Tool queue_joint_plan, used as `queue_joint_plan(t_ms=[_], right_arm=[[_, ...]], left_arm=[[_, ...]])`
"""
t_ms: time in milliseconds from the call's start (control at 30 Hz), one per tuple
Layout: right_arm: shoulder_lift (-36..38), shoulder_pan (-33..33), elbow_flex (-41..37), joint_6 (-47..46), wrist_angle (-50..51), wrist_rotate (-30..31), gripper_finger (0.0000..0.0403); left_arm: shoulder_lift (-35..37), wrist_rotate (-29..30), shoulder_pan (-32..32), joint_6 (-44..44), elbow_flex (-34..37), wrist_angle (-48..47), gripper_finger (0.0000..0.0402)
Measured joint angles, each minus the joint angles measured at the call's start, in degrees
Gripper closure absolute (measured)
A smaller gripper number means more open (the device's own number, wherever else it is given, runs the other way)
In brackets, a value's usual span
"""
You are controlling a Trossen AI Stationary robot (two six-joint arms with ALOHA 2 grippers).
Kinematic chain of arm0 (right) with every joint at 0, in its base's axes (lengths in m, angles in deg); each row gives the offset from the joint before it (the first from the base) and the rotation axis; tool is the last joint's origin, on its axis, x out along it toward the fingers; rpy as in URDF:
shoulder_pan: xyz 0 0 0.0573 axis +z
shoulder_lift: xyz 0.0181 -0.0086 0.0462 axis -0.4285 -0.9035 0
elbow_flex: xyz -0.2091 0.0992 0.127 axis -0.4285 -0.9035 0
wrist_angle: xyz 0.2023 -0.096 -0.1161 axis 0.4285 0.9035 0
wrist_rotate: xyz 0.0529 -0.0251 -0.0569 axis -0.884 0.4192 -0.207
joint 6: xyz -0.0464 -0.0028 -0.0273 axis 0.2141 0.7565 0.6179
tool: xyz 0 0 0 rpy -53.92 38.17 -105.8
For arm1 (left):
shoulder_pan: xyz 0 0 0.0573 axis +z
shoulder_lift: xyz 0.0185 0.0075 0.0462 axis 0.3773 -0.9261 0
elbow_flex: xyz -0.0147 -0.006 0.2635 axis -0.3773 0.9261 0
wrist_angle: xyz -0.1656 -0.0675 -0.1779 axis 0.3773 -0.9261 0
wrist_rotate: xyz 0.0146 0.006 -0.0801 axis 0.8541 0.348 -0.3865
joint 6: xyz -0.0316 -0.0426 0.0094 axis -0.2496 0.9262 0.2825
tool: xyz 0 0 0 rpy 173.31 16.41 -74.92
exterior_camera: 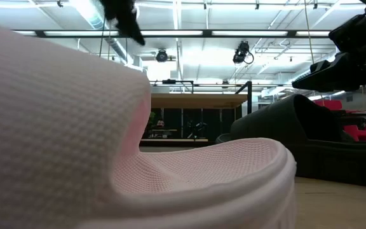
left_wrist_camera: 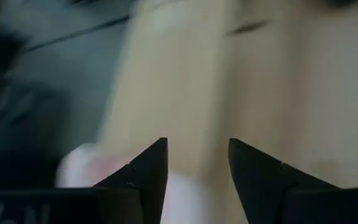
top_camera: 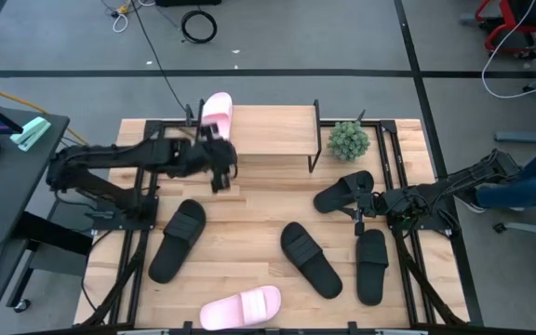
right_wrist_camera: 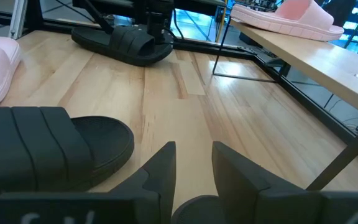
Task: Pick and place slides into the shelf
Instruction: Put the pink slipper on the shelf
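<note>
So far only one pink slide lies on the shelf; five slides wait on the table, both the left gripper and the right gripper parted and empty.

Matt black slides, light wooden shelf

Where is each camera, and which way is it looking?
High view: above the table, looking down; both arms show, with the left gripper by the shelf.
Low view: at tabletop height, right behind a pink slide; arm parts hang above.
Left wrist view: blurred, over pale wood; its own jaws open.
Right wrist view: across the table toward a black slide; its own jaws open.
Shared: the shelf's pink slide shows in high and right wrist views.
</note>
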Motion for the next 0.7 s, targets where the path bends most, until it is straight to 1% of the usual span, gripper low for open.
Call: queue_joint_plan(t_ms=[133, 200, 267, 333, 400, 533, 700], right_arm=[[0.02, 0.0, 0.0, -1.31, 0.0, 0.0, 0.0293], [0.01, 0.0, 0.0, -5.78, -0.01, -0.01, 0.0293], [0.0, 0.0, 0.0, -12.65, -0.03, -0.01, 0.0293], [0.01, 0.0, 0.0, -19.32, -0.16, -0.02, 0.0293], [0.02, 0.0, 0.0, -23.98, -0.22, -0.02, 0.0293], [0.02, 0.0, 0.02, -27.31, -0.22, -0.02, 0.0293], [0.02, 0.0, 0.02, -30.58, -0.78, 0.0, 0.0293]], left_arm=[[0.0, -10.2, -8.63, 2.33, -0.2, -0.07, 0.0229], [-0.04, -13.7, -13.15, 4.02, 0.68, 0.53, 0.0232], [-0.75, -15.88, -17.46, 7.31, 1.52, 0.7, 0.0235], [-1.82, -16.18, -21.73, 11.56, 2.34, 1.42, 0.0238], [-3.28, -16.12, -25.73, 14.63, 3.14, 2.89, 0.0241], [-7.64, -16.1, -31.85, 16.8, 4.98, 8.38, 0.024], [-15.02, -15.77, -35.77, 15.22, 5.31, 14.2, 0.0241]])
